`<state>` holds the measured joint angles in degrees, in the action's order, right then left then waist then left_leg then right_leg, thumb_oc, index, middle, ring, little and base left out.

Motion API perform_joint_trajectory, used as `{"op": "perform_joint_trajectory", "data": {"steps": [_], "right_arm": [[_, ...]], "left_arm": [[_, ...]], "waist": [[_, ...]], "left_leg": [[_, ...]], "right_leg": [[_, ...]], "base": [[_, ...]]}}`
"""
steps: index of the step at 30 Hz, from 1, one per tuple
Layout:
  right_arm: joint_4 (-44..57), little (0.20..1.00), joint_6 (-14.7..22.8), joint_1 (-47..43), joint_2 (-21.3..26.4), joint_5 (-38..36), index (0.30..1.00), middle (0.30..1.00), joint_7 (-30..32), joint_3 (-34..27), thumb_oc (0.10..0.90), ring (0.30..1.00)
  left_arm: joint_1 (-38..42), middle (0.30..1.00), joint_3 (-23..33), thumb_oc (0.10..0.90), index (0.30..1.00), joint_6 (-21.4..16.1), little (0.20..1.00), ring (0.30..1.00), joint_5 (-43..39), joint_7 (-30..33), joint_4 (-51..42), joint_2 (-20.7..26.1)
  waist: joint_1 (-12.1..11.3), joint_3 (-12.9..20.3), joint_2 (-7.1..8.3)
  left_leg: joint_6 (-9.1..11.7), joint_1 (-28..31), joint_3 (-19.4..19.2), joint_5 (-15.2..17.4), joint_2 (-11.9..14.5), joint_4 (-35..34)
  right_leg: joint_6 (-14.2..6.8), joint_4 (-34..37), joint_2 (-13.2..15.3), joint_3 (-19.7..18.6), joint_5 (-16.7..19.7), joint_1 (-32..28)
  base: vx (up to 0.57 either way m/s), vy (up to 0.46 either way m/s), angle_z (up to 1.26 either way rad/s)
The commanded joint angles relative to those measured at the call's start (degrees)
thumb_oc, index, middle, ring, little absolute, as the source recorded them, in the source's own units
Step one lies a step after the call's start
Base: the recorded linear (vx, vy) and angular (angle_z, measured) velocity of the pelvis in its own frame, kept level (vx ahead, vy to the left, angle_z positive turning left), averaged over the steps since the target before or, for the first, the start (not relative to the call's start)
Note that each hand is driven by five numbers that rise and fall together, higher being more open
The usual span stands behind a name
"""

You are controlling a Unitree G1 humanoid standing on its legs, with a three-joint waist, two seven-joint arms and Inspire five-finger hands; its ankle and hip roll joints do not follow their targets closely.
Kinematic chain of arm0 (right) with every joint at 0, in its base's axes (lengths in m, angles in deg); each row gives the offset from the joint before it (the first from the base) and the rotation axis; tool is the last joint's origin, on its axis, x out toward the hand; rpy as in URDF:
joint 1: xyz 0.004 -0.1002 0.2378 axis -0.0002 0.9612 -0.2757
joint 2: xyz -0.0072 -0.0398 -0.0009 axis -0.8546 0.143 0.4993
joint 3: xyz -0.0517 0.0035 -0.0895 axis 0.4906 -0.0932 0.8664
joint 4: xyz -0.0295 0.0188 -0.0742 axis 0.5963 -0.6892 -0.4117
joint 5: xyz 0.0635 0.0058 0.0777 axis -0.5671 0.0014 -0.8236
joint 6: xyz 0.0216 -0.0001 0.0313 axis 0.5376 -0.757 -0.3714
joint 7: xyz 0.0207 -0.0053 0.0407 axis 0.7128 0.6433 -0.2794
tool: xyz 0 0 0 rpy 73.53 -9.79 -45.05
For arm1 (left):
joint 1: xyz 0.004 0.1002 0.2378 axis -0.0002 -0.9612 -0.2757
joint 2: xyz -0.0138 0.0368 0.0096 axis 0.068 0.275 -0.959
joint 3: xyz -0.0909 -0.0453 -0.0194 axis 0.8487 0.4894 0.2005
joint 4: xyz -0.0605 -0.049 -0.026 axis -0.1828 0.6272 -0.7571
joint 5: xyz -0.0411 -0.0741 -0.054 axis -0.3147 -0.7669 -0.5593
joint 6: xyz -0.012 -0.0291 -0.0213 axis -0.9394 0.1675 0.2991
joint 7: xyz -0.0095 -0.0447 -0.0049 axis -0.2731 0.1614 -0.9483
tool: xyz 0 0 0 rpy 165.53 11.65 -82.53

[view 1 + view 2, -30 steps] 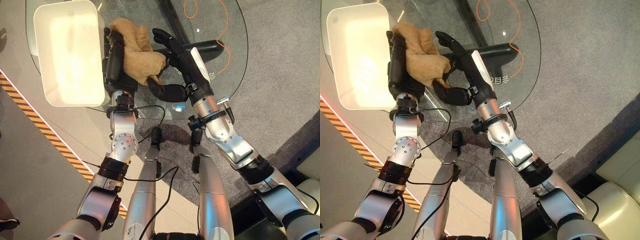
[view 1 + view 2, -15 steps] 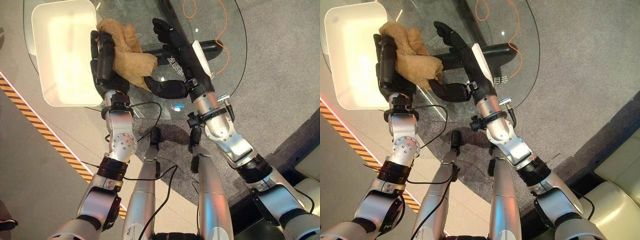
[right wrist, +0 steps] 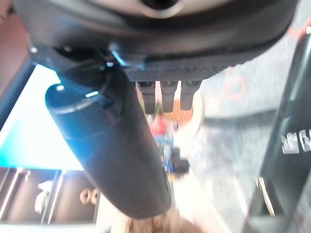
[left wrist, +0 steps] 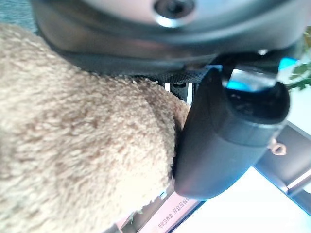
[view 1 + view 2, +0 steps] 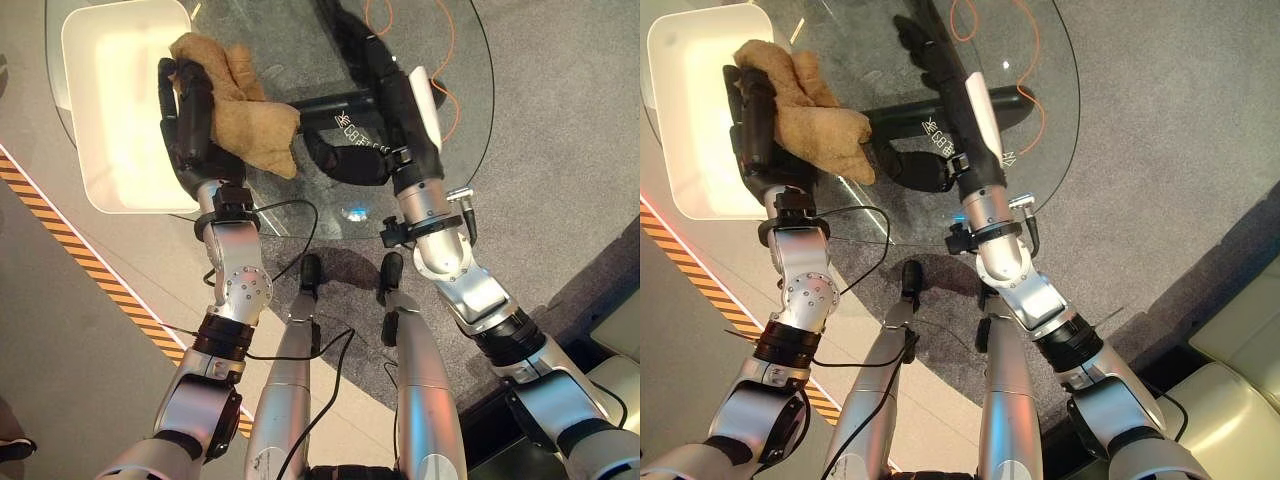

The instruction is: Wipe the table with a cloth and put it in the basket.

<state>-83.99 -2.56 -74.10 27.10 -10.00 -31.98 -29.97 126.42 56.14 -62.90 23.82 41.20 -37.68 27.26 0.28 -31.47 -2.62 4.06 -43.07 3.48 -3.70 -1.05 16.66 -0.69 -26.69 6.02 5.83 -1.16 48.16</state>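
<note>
left hand [image 5: 190, 120] grasping cloth [image 5: 245, 115] | basket [image 5: 125, 100] just beside it, cloth not dropped in | right hand [image 5: 375, 70] fingers straight, empty

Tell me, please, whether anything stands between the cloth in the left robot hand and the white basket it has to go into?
Nothing visible does. The left robot hand grips the tan cloth right beside the white basket, whose open top lies unobstructed. The right robot hand is on the cloth's far side, away from the basket.
</note>
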Motion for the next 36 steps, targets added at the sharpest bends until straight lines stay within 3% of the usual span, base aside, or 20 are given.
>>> {"op": "perform_joint_trajectory", "data": {"steps": [1,10,18,27,36], "right_arm": [[6.1,0.900,8.9,-2.4,-1.2,3.2,0.900,0.900,4.9,-4.1,0.800,0.900],[-5.3,0.900,13.4,1.3,0.7,-0.1,0.900,0.900,14.8,-8.9,0.800,0.900],[-22.3,0.900,15.5,0.9,5.8,-7.1,0.900,0.900,20.5,-12.2,0.800,0.900],[-38.8,0.900,18.3,-1.6,9.3,-14.3,0.900,0.900,21.4,-10.3,0.800,0.900],[-50.1,0.900,20.0,-2.8,10.5,-18.2,0.900,0.900,19.2,-9.6,0.800,0.900]], "left_arm": [[4.4,0.300,4.8,0.100,0.300,-9.2,0.200,0.300,8.2,-0.9,-7.8,3.7],[3.9,0.300,7.8,0.100,0.300,-13.2,0.200,0.300,7.6,-1.4,-3.2,6.7],[5.7,0.300,9.6,0.100,0.300,-16.1,0.200,0.300,5.4,-0.7,4.7,11.2],[10.7,0.300,9.3,0.100,0.300,-16.5,0.200,0.300,2.8,3.4,14.9,19.5],[17.2,0.300,6.9,0.100,0.300,-15.7,0.200,0.300,5.1,10.4,25.0,26.7]], "waist": [[-0.7,1.7,0.25],[-0.2,1.7,-0.25],[-0.1,1.7,-0.75],[-0.1,1.7,-0.43],[0.2,1.7,0.09]], "left_leg": [[-2.5,1.9,-5.1,3.7,-3.7,1.3],[-2.5,2.4,-5.3,4.0,-3.4,1.0],[-2.3,2.4,-5.3,4.5,-3.0,1.5],[-2.2,1.8,-5.2,4.6,-2.4,1.9],[-2.2,0.6,-5.3,5.0,-1.7,2.9]], "right_leg": [[-1.6,3.8,-3.2,2.4,-2.9,-4.2],[-1.6,3.6,-3.2,1.9,-3.2,-4.3],[-1.4,3.1,-3.1,1.6,-3.7,-4.3],[-1.1,3.2,-3.6,1.4,-3.7,-3.9],[-0.7,3.0,-4.0,1.2,-3.9,-3.1]], "base": [[0.00,0.000,0.00],[0.00,0.017,-0.01],[0.00,0.027,-0.05],[0.00,0.000,-0.01],[0.00,0.000,0.00]]}}
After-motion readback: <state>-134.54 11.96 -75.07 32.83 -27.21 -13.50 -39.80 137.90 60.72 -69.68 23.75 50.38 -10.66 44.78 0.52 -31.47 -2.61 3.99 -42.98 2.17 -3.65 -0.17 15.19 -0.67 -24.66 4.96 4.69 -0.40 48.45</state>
